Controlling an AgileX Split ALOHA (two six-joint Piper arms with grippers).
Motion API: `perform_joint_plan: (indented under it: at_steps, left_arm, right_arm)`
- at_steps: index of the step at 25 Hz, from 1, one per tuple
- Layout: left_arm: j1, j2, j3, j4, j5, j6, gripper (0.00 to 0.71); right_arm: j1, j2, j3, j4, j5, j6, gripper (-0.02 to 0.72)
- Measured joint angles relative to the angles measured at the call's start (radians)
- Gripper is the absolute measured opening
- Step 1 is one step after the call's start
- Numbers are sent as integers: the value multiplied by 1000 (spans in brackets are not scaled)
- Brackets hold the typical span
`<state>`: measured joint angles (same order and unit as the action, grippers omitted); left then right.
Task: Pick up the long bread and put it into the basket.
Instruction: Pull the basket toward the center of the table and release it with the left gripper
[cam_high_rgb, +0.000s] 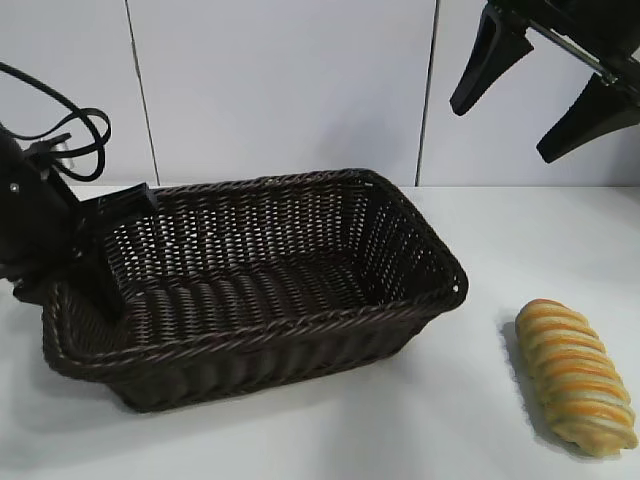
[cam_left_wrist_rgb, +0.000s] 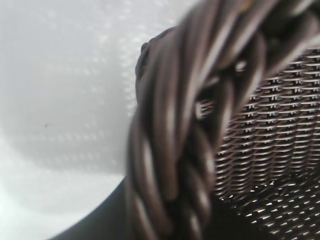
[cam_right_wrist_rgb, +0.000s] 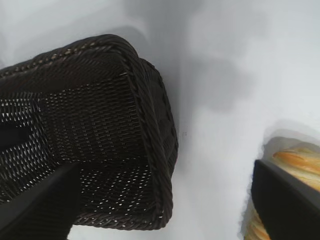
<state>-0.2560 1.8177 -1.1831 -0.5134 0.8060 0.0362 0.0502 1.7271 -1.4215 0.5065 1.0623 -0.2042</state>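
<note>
The long bread (cam_high_rgb: 575, 375), golden with orange-brown stripes, lies on the white table to the right of the basket. It also shows at the edge of the right wrist view (cam_right_wrist_rgb: 295, 160). The basket (cam_high_rgb: 300, 315) is dark brown wicker and holds nothing. My right gripper (cam_high_rgb: 503, 130) is open and empty, high above the table between the basket's right end and the bread. My left gripper (cam_high_rgb: 75, 295) clasps the basket's left end, one finger inside and one outside. The braided rim (cam_left_wrist_rgb: 175, 150) fills the left wrist view between the jaws.
A white panelled wall (cam_high_rgb: 280, 90) stands behind the table. Black cables (cam_high_rgb: 75, 125) loop above the left arm. Bare table (cam_high_rgb: 480, 400) lies between the basket and the bread.
</note>
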Motion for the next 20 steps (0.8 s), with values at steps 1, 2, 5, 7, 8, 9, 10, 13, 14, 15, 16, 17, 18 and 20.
perform_joint_plan:
  at_steps: [1, 2, 5, 7, 8, 9, 10, 13, 14, 15, 16, 17, 18, 20]
  left_arm:
    - [0, 1, -30, 2, 20, 10, 101]
    - [0, 2, -58, 7, 40, 18, 101]
    - [0, 26, -135, 27, 83, 24, 101]
    - [0, 60, -174, 43, 104, 25, 101]
    - [0, 79, -190, 48, 110, 25, 101]
    - [0, 96, -201, 52, 112, 25, 101]
    - [0, 116, -207, 56, 112, 26, 101]
    - [0, 168, -217, 61, 111, 42, 101]
    - [0, 185, -217, 61, 111, 52, 101]
    - [0, 202, -218, 62, 111, 60, 101]
    - [0, 214, -219, 62, 110, 65, 101]
    - [0, 227, -219, 63, 110, 67, 101]
    - [0, 237, -220, 64, 108, 70, 101]
    - [0, 251, -220, 64, 107, 80, 101]
  right_arm:
    - [0, 0, 0, 0, 0, -1, 663]
    - [0, 0, 0, 0, 0, -1, 663]
    - [0, 0, 0, 0, 0, -1, 663]
    - [0, 0, 0, 0, 0, -1, 663]
    - [0, 0, 0, 0, 0, -1, 663]
    - [0, 0, 0, 0, 0, -2, 663]
    - [0, 0, 0, 0, -1, -2, 663]
    - [0, 0, 0, 0, -3, -2, 663]
    - [0, 0, 0, 0, -6, -2, 663]
    - [0, 0, 0, 0, -7, -2, 663]
    - [0, 0, 0, 0, -8, -2, 663]
    - [0, 0, 0, 0, -11, -2, 663]
    - [0, 0, 0, 0, -12, -2, 662]
    - [0, 0, 0, 0, -14, -2, 662]
